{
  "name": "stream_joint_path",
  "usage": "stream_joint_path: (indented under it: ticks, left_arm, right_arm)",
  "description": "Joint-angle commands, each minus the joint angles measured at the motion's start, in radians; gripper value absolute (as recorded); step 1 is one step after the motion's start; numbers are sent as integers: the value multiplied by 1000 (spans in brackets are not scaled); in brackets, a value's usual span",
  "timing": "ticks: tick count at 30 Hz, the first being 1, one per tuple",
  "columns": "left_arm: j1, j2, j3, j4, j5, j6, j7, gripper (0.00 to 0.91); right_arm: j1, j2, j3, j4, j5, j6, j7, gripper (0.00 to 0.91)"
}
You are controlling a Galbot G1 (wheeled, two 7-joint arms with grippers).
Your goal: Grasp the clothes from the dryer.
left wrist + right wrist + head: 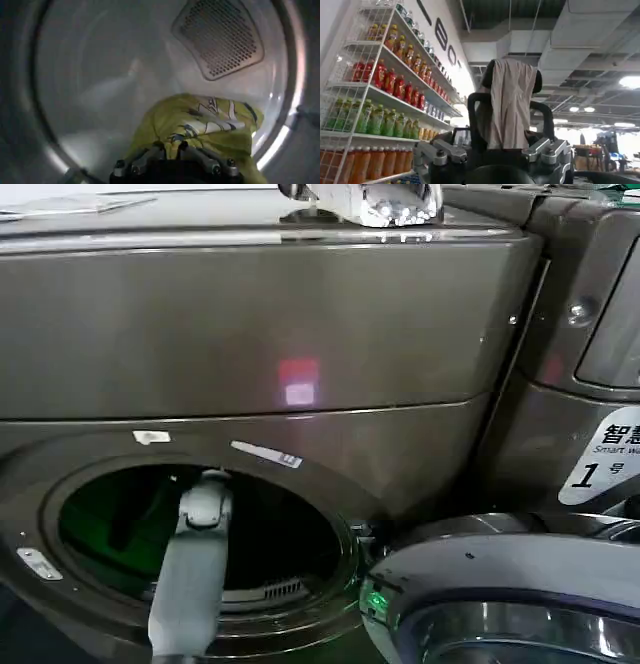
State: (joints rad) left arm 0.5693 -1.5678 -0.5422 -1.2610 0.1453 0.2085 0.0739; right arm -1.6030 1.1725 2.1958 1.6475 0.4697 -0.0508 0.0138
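Left gripper fingertips hidden by clothes

The left arm rises from 6 o'clock in the head view, wrist toward 12. The left gripper has its fingers pinched together. The right gripper points upward, fingers closed on cloth.
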Motion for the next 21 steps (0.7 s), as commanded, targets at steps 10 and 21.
stream_joint_path:
  ticks: [10, 21]
  left_arm:
    - [50, 8, 4, -80, -111, 66, -96, 0]
    - [41, 10, 5, -67, -81, 61, -68, 0]
  right_arm:
    - [20, 3, 15, 42, 38, -41, 3, 907]
    - [22, 9, 13, 46, 40, -50, 6, 907]
